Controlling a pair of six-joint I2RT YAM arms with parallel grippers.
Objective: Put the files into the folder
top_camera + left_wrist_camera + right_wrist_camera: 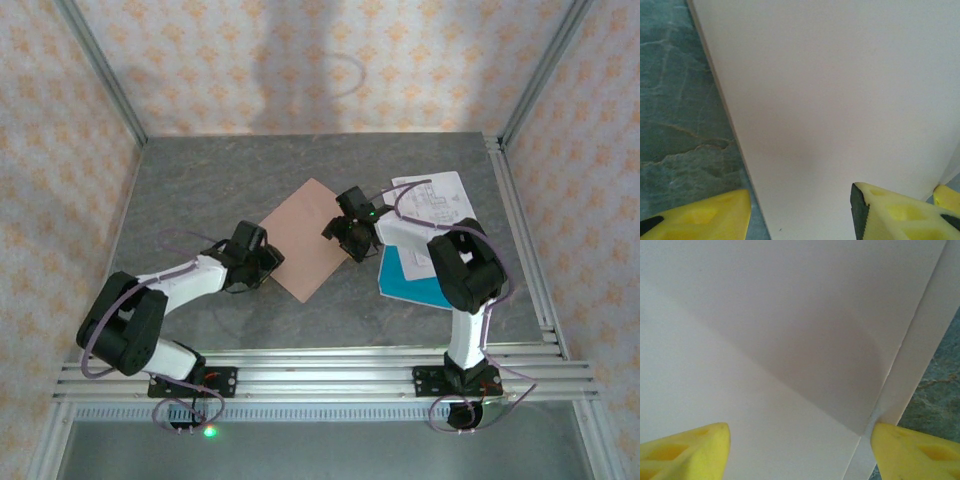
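The folder (305,235), pinkish-brown card, lies flat as a diamond mid-table. My left gripper (268,262) is at its near left edge. In the left wrist view that gripper (800,210) is open, one finger (700,217) over the table and the other over the folder (840,100). My right gripper (350,240) is at the folder's right corner. In the right wrist view this gripper (800,440) stands open over the folder (790,315), whose two layers show along the right edge. The files lie to the right: a printed white sheet (435,195) and a teal sheet (408,275).
The grey stone-patterned table (200,180) is fenced by aluminium rails (520,220) on the right and along the near edge. Patterned walls stand close behind and at both sides. The right arm's elbow (465,265) hangs over the teal sheet.
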